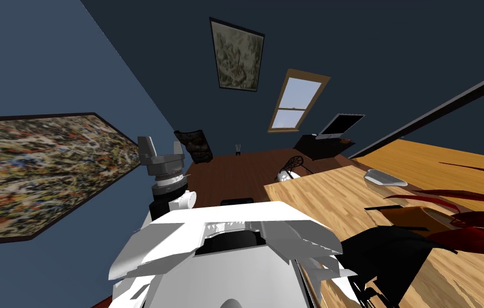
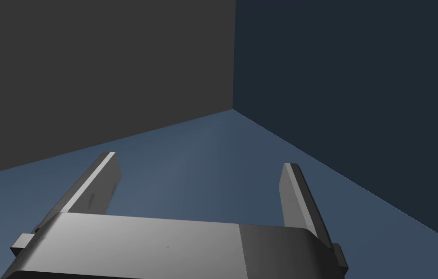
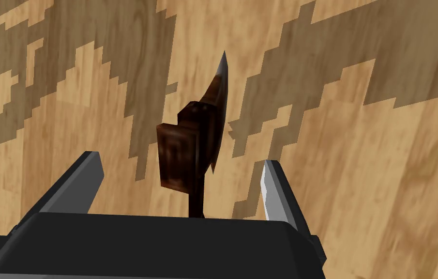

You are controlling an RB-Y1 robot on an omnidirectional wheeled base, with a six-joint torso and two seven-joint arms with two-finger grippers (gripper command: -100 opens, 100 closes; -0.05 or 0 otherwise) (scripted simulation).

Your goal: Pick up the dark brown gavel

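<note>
Right gripper (image 3: 180, 159) wide open, dark brown gavel (image 3: 186, 140) between its fingers, neither finger touching it, above the light wood tabletop (image 3: 382, 184). Left gripper (image 2: 199, 160) open, empty.

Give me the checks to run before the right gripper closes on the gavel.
1. Right gripper open: ok.
2. Dark brown gavel between its fingers, touching neither: ok.
3. Gavel roughly centred in the gap: ok.
4. Fingers far enough along the gavel to grip it: cannot tell.
5. Left gripper open, holding nothing: ok.
</note>
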